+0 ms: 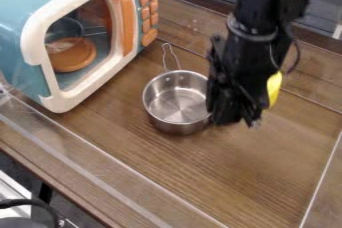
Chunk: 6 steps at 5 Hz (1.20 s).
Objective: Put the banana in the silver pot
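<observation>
The silver pot (178,101) stands empty on the wooden table, its thin wire handle pointing toward the back. My gripper (254,110) hangs above the table just right of the pot and points straight down. Its fingers are shut on the yellow banana (273,86), which sticks out on the right side of the black hand. Most of the banana is hidden behind the fingers. The banana is lifted off the table, slightly higher than the pot's rim and to its right.
A toy microwave (74,17) in teal and cream stands at the back left, an orange dish (70,54) behind its window. A clear plastic rim (80,142) runs along the table's front edge.
</observation>
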### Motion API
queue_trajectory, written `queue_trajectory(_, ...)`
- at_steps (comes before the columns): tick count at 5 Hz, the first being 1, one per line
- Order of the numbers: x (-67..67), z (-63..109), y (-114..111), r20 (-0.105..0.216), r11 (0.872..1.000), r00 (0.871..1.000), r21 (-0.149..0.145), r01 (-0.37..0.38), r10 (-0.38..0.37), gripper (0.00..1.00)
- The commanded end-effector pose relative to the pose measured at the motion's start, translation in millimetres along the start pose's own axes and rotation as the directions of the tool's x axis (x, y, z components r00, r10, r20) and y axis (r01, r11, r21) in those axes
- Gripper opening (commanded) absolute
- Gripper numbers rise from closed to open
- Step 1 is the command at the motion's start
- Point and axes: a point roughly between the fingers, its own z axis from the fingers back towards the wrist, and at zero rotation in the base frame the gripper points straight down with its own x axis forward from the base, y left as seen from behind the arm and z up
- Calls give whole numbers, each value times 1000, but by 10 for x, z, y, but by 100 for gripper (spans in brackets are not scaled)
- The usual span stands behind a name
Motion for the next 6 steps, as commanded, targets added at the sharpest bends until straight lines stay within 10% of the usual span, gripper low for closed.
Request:
queue_trajectory(1, -60, 288, 203, 55, 995, 994, 37, -92, 90, 0)
queue_trajectory(4, -562, 293, 680, 55, 977, 978, 55, -206, 203, 0)
queue_trajectory(6, -589, 169, 692, 60, 977, 978, 57, -204, 200, 0)
